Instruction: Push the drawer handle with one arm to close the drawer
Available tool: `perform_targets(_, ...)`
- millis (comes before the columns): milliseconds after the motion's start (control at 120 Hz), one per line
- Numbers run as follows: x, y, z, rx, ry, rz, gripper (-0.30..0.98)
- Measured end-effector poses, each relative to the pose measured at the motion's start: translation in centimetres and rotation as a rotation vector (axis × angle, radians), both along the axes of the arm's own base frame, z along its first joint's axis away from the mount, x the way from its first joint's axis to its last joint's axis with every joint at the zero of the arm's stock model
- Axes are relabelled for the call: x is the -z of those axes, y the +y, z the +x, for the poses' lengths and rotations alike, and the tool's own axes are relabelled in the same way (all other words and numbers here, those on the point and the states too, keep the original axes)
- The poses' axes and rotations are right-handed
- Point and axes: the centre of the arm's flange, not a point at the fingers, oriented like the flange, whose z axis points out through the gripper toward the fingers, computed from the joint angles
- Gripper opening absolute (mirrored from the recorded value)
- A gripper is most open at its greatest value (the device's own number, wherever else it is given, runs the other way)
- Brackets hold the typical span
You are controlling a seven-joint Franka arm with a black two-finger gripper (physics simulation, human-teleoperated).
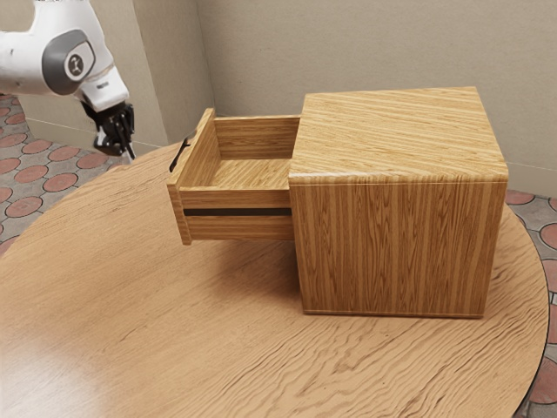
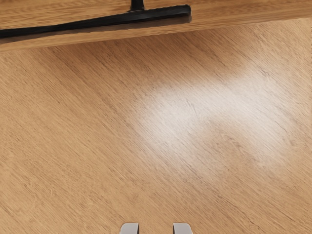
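At the exterior view's left, round reddish paving [image 1: 35,174] covers the floor, and the white arm [image 1: 70,57] reaches in above it. The black gripper [image 1: 127,155] points down near the tabletop's far left rim, apart from the drawer. Its fingers are parted, the pale fingertips [image 2: 129,228] standing either side of a gap with tabletop showing between them.

Next comes the black bar handle [image 1: 180,155], fixed across the outer face of the drawer [image 1: 202,228]. That drawer stands well out of the wooden cabinet [image 1: 396,248], its inside in view, its front facing the gripper's side and raised above the tabletop [image 1: 165,305]. The cabinet sits toward the tabletop's right rim, with a beige wall [image 1: 365,43] behind.
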Motion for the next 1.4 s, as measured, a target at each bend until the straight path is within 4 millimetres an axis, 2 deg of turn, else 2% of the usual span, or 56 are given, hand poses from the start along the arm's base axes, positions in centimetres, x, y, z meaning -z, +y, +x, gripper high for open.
perform_targets(225,0.6,0.1,0.8,0.032,-0.015,-0.014,-0.08)
perform_targets(408,0.3,-1.1,2.5,0.072,-0.040,-0.021,-0.09)
perform_targets(575,1.0,-2.0,3.3,0.092,-0.036,-0.027,-0.10)
perform_targets(1400,2.0,-6.6,4.6,0.107,-0.041,-0.084,-0.10)
